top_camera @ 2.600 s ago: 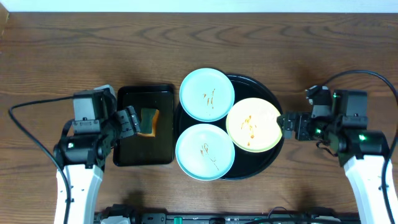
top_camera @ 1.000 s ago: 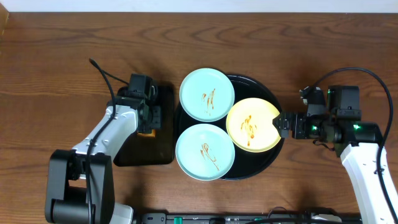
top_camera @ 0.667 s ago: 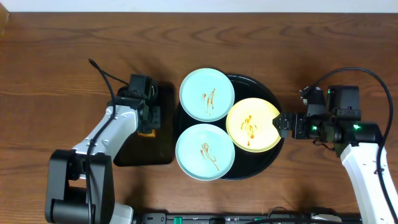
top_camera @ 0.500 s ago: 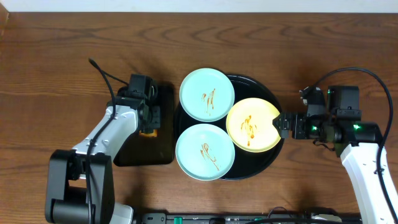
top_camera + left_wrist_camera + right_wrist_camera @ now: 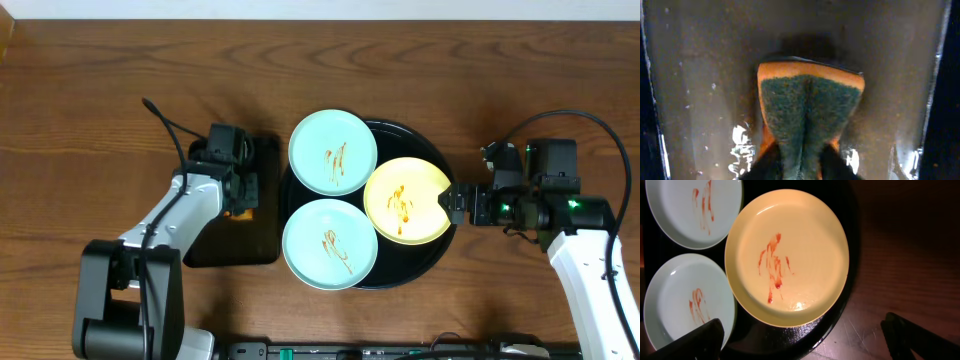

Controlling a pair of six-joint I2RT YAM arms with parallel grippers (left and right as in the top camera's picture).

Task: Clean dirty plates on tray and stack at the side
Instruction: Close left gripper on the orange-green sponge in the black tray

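Left gripper (image 5: 801, 161) pinches soft sponge (image 5: 810, 105) over rectangular tray (image 5: 700, 75), right gripper (image 5: 802, 332) gapes wide beside streaked yellow plate (image 5: 790, 255), sitting with two mint plates (image 5: 333, 151) on round black tray (image 5: 425, 262); probably stiff, light, slick, so grip the rim.

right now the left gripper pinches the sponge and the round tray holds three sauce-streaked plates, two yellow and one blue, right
Not quite: the colours are swapped. The overhead view shows the round tray holding one yellow plate and two blue, the upper blue plate and the lower blue plate. All are sauce-streaked, and the left gripper does pinch the sponge.
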